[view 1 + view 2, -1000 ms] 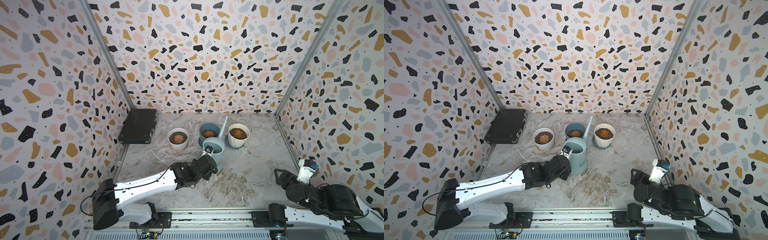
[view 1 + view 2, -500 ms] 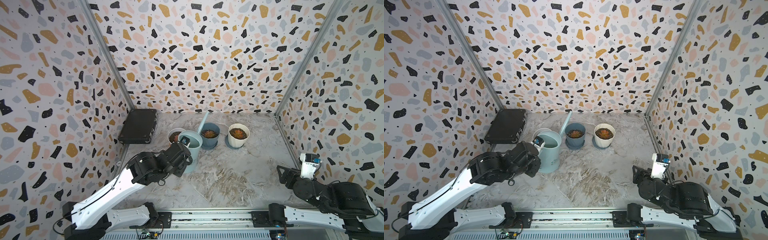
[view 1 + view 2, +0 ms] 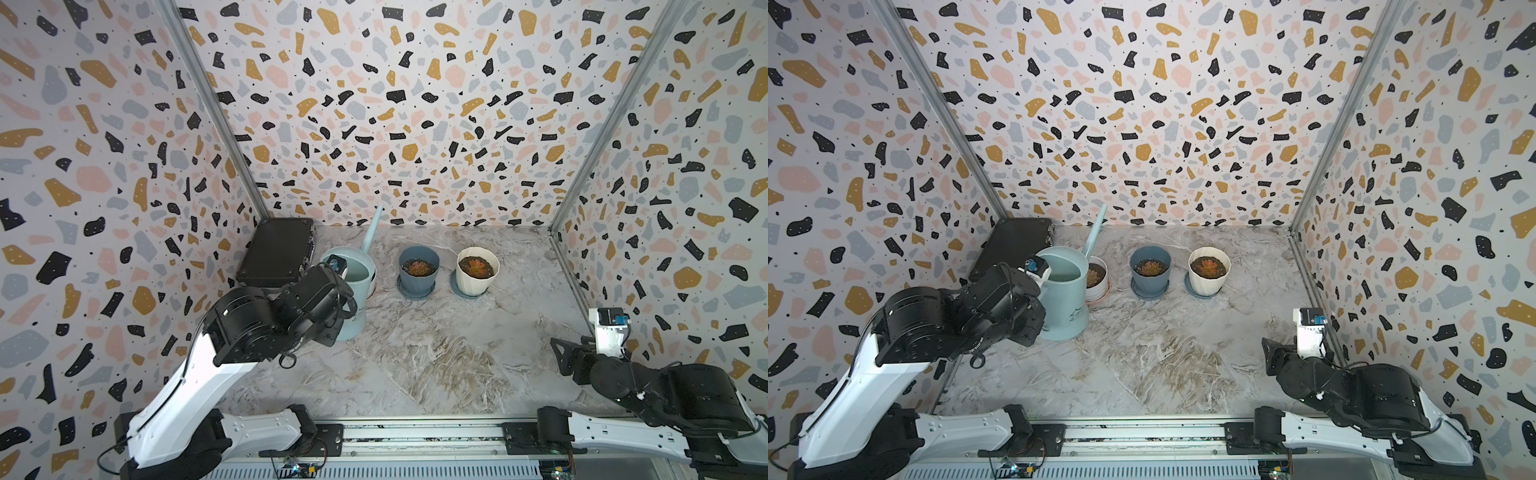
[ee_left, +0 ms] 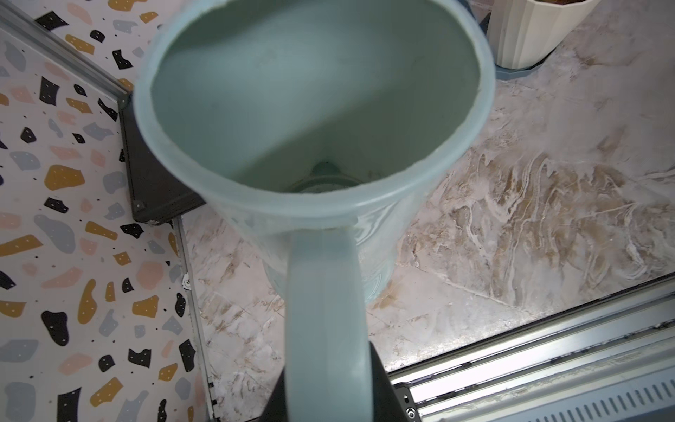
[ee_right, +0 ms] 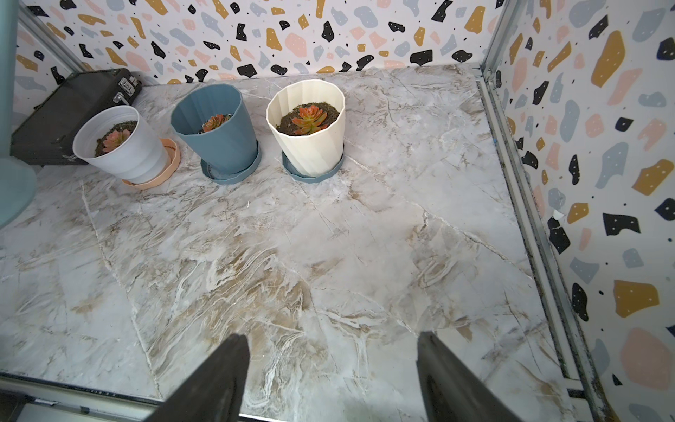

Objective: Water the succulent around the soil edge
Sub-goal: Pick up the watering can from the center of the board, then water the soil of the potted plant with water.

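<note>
Open marble tabletop (image 3: 436,353) lies between the arms; the pots line the back edge. Left gripper (image 4: 328,383) clamped on the handle of the pale teal plastic watering can (image 3: 1061,299), upright clear of the left wall, right of the black case (image 3: 276,253). A second ago the can stood by the blue ribbed pot (image 3: 419,268); now it fronts the white pot with succulent (image 5: 122,146). Cream ribbed pot (image 3: 478,270) rightmost. Right gripper (image 5: 332,376) spread, empty, at the front right. Small mark on the can unreadable.
</note>
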Motion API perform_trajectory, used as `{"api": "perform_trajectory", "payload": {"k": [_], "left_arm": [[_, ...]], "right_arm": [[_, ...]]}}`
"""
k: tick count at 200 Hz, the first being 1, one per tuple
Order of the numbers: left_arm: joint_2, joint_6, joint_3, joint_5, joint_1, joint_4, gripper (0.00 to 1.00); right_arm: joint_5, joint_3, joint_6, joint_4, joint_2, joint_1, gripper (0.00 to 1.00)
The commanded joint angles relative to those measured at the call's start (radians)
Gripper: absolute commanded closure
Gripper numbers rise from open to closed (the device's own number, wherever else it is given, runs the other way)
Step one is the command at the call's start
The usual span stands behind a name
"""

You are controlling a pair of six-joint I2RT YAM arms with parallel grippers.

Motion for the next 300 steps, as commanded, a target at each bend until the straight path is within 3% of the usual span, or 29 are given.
{"api": "perform_trajectory", "payload": {"k": [1,45,83,104,124,158,181,199,231,252,300], "left_arm": [[-0.020,-0.113,-0.001,0.052,0.007,-0.199,1.00],[-0.077,-0.224,-0.074,0.117,0.007,-0.191,1.00],[-0.158,-0.270,-0.220,0.183,0.007,-0.057,1.00],[-0.158,-0.264,-0.268,0.154,0.007,-0.045,1.00],[-0.148,-0.230,-0.280,0.055,0.006,-0.022,1.00],[-0.118,-0.063,-0.311,-0.141,0.010,0.121,1.00],[-0.127,0.104,-0.343,-0.207,0.058,0.275,1.00],[-0.126,0.249,-0.349,-0.188,0.147,0.353,1.00],[-0.106,0.460,-0.340,-0.041,0.443,0.448,1.00],[-0.063,0.574,-0.293,0.001,0.571,0.441,1.00],[-0.035,0.852,-0.309,-0.055,0.581,0.437,1.00]], "right_arm": [[-0.005,0.032,-0.061,-0.224,-0.011,-0.003,0.23],[-0.009,0.024,-0.074,-0.225,-0.021,-0.003,0.22],[-0.005,0.025,-0.066,-0.225,0.009,-0.003,0.22],[-0.003,0.036,-0.067,-0.224,0.032,-0.003,0.22],[0.001,0.039,-0.061,-0.224,0.046,-0.003,0.22],[0.007,0.037,-0.040,-0.225,0.069,-0.003,0.22],[0.014,0.038,-0.034,-0.225,0.075,-0.003,0.22],[0.016,0.044,-0.034,-0.225,0.079,-0.003,0.22],[0.024,0.053,-0.031,-0.225,0.086,-0.003,0.22],[0.032,0.064,-0.031,-0.225,0.091,-0.003,0.22],[0.034,0.092,-0.060,-0.224,0.110,-0.003,0.22]]}}
